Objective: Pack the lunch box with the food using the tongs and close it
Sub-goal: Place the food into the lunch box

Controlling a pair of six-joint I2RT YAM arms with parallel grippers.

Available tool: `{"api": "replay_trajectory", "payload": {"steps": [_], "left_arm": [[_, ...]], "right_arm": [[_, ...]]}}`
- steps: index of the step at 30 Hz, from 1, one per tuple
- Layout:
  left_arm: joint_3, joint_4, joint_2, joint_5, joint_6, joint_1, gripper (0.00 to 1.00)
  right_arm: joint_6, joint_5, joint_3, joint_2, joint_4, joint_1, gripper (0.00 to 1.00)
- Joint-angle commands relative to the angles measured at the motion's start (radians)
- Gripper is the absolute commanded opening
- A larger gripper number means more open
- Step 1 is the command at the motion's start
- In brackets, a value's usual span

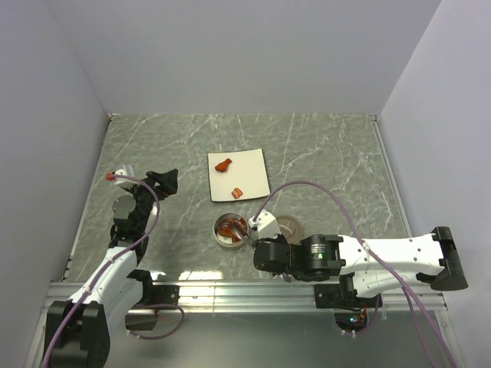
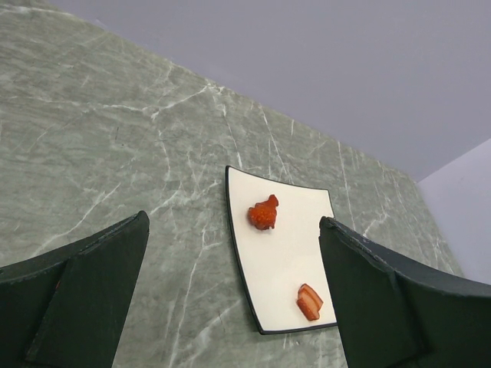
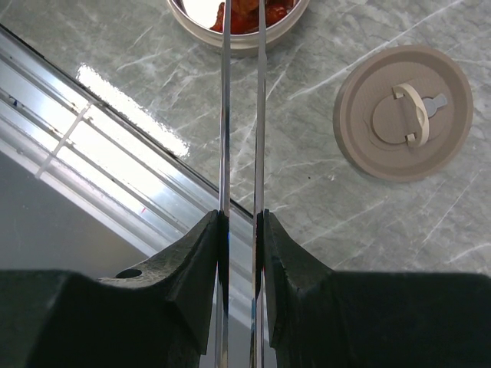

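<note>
my right pincer (image 3: 242, 222) is clenched on the tongs (image 3: 225, 138), their tips in the lunch box (image 3: 253, 42) over the food (image 3: 245, 15). if they twist in my grip, a piece can fall out. the lid (image 3: 403, 111) lies just beside. more food waits on the white plate (image 1: 253, 165), with nothing in the way.

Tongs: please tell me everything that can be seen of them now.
The tongs are two long, thin arms of shiny silver metal, running almost parallel with a narrow gap between them. The right gripper is shut on them, one dark finger pressing each arm from outside. They point away from the gripper, over the rim of the round metal tin, with the tips among red-brown food pieces. Whether the tips pinch a piece cannot be told. The joined end is hidden.
</note>
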Motion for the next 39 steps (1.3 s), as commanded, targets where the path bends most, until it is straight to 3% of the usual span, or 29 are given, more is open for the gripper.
{"api": "replay_trajectory", "payload": {"steps": [1,18,39], "left_arm": [[-0.003,0.031,-0.013,0.013,-0.009,0.006,0.99],[-0.003,0.031,-0.012,0.013,-0.009,0.006,1.00],[-0.004,0.032,-0.012,0.012,-0.009,0.006,0.99]], "right_arm": [[0.029,0.058,0.046,-0.032,-0.015,0.007,0.29],[0.006,0.087,0.075,-0.058,-0.001,0.009,0.44],[-0.023,0.222,0.173,-0.100,0.003,0.028,0.48]]}}
